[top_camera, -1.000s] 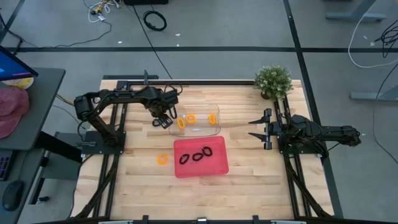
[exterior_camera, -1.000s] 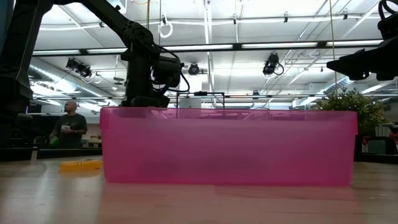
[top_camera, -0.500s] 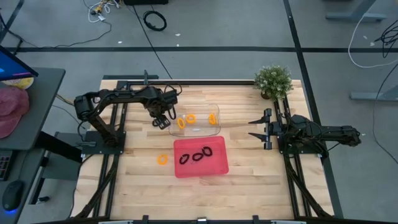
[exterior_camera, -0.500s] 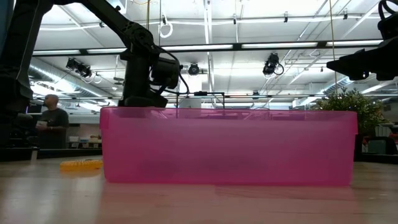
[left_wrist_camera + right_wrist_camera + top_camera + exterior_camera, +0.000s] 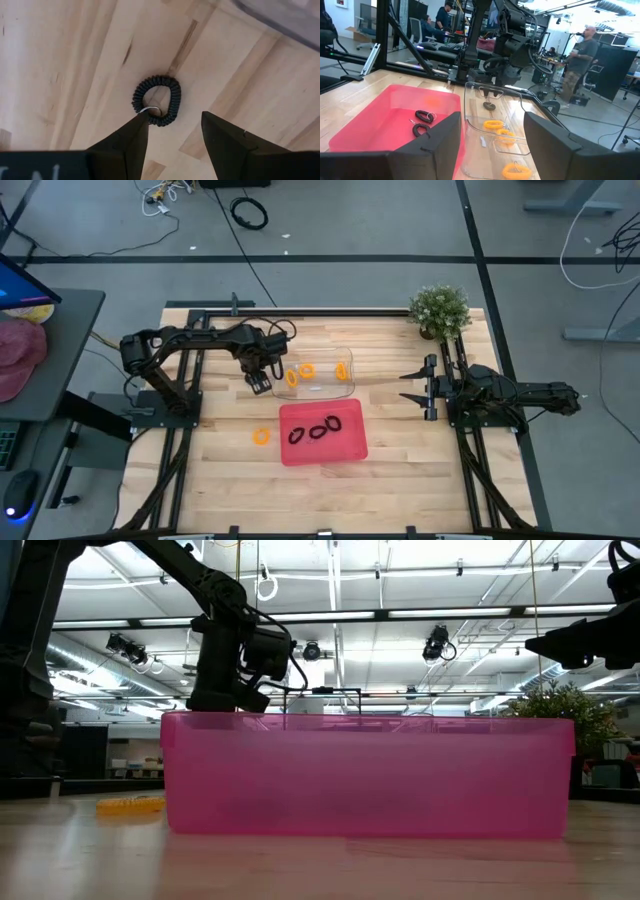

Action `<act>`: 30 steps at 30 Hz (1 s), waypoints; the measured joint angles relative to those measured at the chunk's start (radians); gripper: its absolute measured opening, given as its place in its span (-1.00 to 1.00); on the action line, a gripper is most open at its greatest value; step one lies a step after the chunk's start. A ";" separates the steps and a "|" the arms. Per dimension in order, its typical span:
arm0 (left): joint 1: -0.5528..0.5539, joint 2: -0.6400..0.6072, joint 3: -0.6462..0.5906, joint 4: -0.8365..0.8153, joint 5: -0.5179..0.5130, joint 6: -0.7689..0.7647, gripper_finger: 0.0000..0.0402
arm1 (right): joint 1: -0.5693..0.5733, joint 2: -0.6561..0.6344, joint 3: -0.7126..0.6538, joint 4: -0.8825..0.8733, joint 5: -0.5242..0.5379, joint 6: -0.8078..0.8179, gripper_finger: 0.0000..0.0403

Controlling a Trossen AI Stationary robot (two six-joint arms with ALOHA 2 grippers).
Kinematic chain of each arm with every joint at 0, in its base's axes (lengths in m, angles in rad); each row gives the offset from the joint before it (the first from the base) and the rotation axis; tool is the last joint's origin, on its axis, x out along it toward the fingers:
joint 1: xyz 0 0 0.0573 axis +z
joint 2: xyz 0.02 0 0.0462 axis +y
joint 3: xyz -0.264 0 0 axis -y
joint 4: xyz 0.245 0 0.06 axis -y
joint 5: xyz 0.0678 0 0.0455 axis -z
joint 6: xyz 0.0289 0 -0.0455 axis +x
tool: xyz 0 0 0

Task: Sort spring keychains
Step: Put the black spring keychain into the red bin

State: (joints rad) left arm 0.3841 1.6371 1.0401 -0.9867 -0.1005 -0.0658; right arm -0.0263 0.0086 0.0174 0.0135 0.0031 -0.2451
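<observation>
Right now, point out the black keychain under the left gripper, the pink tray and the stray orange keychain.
Black coiled spring keychain (image 5: 157, 99): left wrist view, on its coil's upper arc.
Pink plastic tray (image 5: 352, 448): high view, bare floor near its right corner.
Orange coiled spring keychain (image 5: 261, 436): high view, on the loop, lying on the table.

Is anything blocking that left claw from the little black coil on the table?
Nothing visible. The left claw hangs open right over the black spring keychain, which lies alone on bare wood just outside the clear tray, with only air between the fingers and it.

pink tray (image 5: 322, 448) | orange keychains (image 5: 493, 124) | black keychain (image 5: 157, 100)
</observation>
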 joint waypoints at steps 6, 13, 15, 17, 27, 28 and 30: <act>-0.003 0.000 0.000 0.000 0.000 0.008 -0.06 | 0.000 0.000 0.000 0.000 0.000 0.000 0.10; 0.000 0.000 0.000 0.007 -0.003 0.011 -0.06 | 0.000 0.000 0.000 0.000 0.000 0.000 0.10; 0.000 0.000 0.000 0.009 -0.003 0.011 -0.06 | 0.000 0.000 0.000 0.000 0.000 0.000 0.10; 0.000 0.000 0.000 0.015 -0.003 0.011 -0.06 | 0.000 0.000 0.000 0.000 0.000 0.000 0.10; 0.001 0.045 0.002 0.017 0.020 0.014 -0.06 | 0.000 0.000 0.000 0.000 0.000 0.000 0.10; 0.001 0.050 0.003 0.022 0.025 0.015 -0.06 | 0.000 0.000 0.000 0.000 0.000 0.000 0.10; 0.001 0.054 0.003 0.044 0.025 0.012 -0.06 | 0.000 0.000 0.000 0.000 0.000 0.000 0.10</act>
State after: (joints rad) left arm 0.3851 1.6915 1.0435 -0.9428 -0.0759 -0.0534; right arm -0.0261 0.0086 0.0174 0.0135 0.0029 -0.2451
